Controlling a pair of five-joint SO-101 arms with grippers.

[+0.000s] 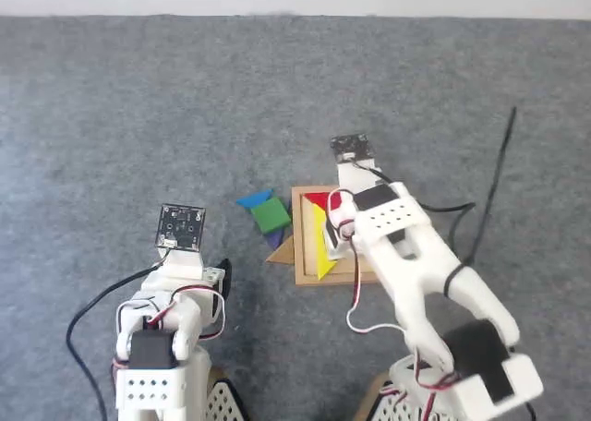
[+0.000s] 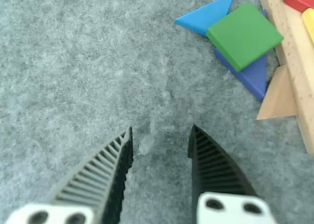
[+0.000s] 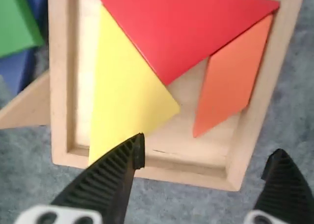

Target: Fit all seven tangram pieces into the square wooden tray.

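Note:
The square wooden tray (image 3: 59, 62) holds a red triangle (image 3: 181, 27), a yellow triangle (image 3: 122, 96) and an orange parallelogram (image 3: 230, 76). My right gripper (image 3: 210, 145) hangs open over the tray's near rim, holding nothing. On the carpet beside the tray (image 2: 294, 52) lie a light blue triangle (image 2: 208, 15), a green square (image 2: 244, 34) resting on a dark blue triangle (image 2: 250, 76), and a plain wooden triangle (image 2: 277, 96) against the rim. My left gripper (image 2: 162, 130) is open and empty, above bare carpet short of these pieces.
Grey carpet covers the whole table (image 1: 138, 116). The right arm (image 1: 388, 218) hides the tray's right half in the high view. A black cable (image 1: 494, 181) runs along the right side. Open carpet lies to the left and far side.

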